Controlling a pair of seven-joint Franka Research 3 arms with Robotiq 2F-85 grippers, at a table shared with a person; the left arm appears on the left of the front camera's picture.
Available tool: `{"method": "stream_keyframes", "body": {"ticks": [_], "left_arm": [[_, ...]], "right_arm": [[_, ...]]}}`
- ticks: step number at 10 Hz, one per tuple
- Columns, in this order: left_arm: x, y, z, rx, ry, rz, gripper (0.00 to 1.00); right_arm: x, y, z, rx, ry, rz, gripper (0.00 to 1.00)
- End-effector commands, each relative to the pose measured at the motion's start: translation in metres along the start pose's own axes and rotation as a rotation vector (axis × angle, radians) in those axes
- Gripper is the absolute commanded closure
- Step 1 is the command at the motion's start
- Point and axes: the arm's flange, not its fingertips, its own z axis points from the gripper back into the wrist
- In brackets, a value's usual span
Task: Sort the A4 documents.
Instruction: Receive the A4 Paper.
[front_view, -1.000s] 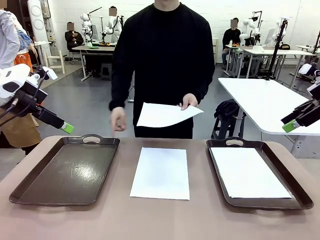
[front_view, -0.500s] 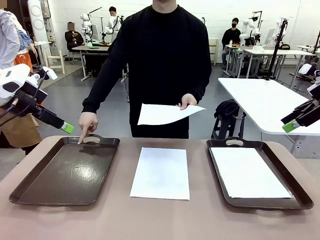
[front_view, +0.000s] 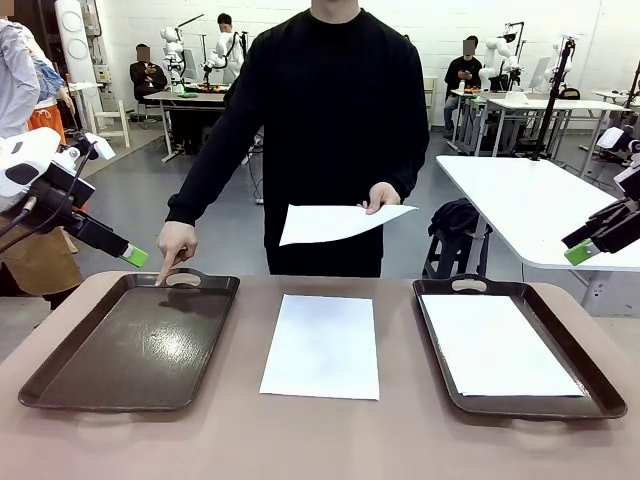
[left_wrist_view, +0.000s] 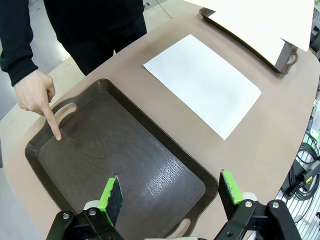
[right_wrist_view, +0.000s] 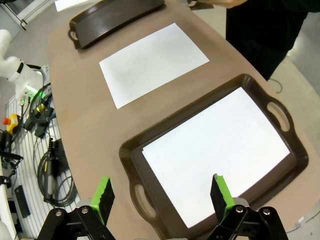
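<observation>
One white A4 document lies flat on the brown table between two dark brown trays. Another sheet rests inside the right tray. The person holds a further sheet in one hand above the table's far edge. Their other hand points a finger down at the far end of the bare left tray. My left gripper hovers open above the left tray. Above the right tray, my right gripper hangs open, holding nothing.
A second white table stands behind at the right, with a dark bag on a stool beside it. Cables lie beyond the table's near side. The brown tabletop in front of the trays is bare.
The person's free hand swung from mid-air down to the left tray's far handle and now points there. The held sheet shifted slightly. Both arms stayed still.
</observation>
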Motion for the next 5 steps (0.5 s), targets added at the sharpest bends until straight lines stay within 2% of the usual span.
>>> {"method": "stream_keyframes", "body": {"ticks": [1,4,5], "left_arm": [[-0.0025,0.0027,-0.0006,-0.014,-0.014,-0.012,0.0],[0.0,0.0,0.0,0.0,0.0,0.0,0.0],[0.0029,0.0013,-0.0098,-0.029,0.013,0.052,0.0]], "right_arm": [[0.002,0.0001,-0.0013,-0.009,0.002,0.004,0.0],[0.002,0.0001,-0.0013,-0.009,0.002,0.004,0.0],[0.002,0.0001,-0.0013,-0.009,0.002,0.004,0.0]]}}
